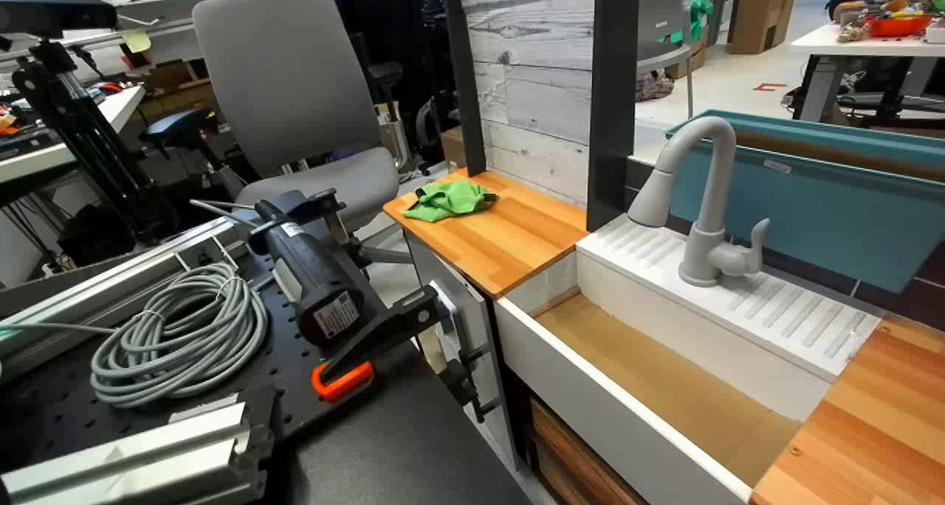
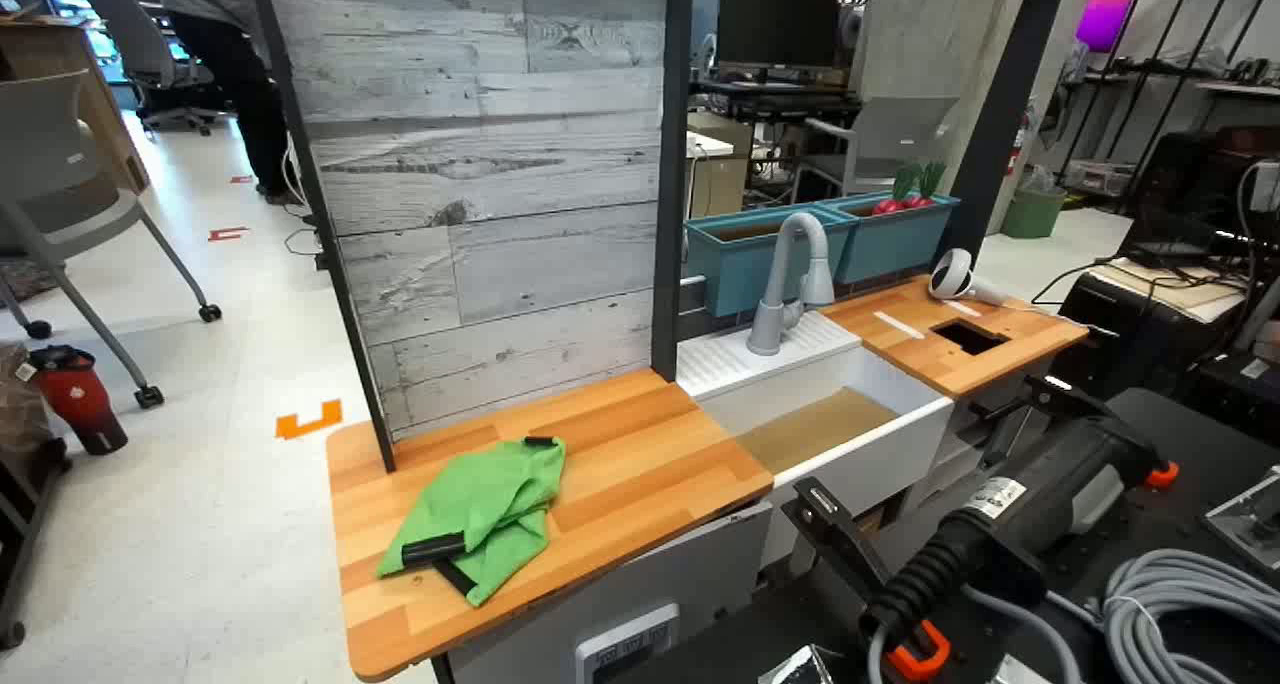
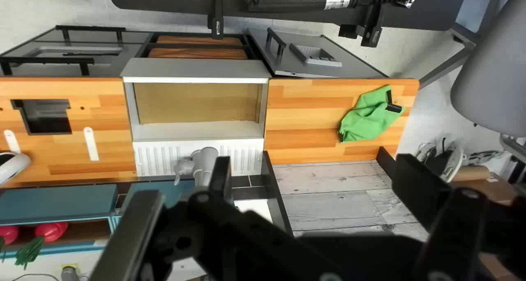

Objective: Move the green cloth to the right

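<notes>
The green cloth lies crumpled on the wooden counter beside the sink, close to the counter's outer end. In an exterior view the cloth shows black strips on its edges. In the wrist view the cloth lies on the counter beyond the fingers. My gripper shows only in the wrist view, with its two black fingers wide apart and nothing between them. It is high above the counter, well away from the cloth.
The white sink with a grey faucet adjoins the counter. A grey wood-look panel with dark posts rises behind the cloth. Teal planters stand behind the sink. A black table holds a coiled cable and clamps.
</notes>
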Robot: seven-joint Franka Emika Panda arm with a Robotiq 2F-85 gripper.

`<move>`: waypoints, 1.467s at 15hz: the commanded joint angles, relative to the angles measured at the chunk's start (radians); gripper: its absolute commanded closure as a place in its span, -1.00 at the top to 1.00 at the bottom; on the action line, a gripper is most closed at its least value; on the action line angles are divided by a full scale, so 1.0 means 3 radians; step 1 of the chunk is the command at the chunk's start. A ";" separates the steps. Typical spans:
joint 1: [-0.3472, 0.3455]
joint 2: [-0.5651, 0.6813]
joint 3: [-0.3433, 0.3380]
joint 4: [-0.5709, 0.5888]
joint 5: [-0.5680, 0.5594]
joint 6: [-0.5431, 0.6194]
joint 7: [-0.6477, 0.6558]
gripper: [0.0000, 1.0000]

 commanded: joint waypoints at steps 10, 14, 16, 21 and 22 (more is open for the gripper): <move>0.0289 0.0800 0.0664 -0.0051 0.0626 0.0818 0.0751 1.00; 0.0476 0.1480 0.1133 -0.0019 0.0617 0.1236 0.1172 1.00; 0.0522 0.1886 0.1360 0.0017 0.0511 0.1502 0.1425 1.00; 0.0557 0.2309 0.1583 0.0016 0.0284 0.1860 0.1821 1.00; 0.0564 0.2456 0.1604 0.0076 0.0239 0.1907 0.1888 1.00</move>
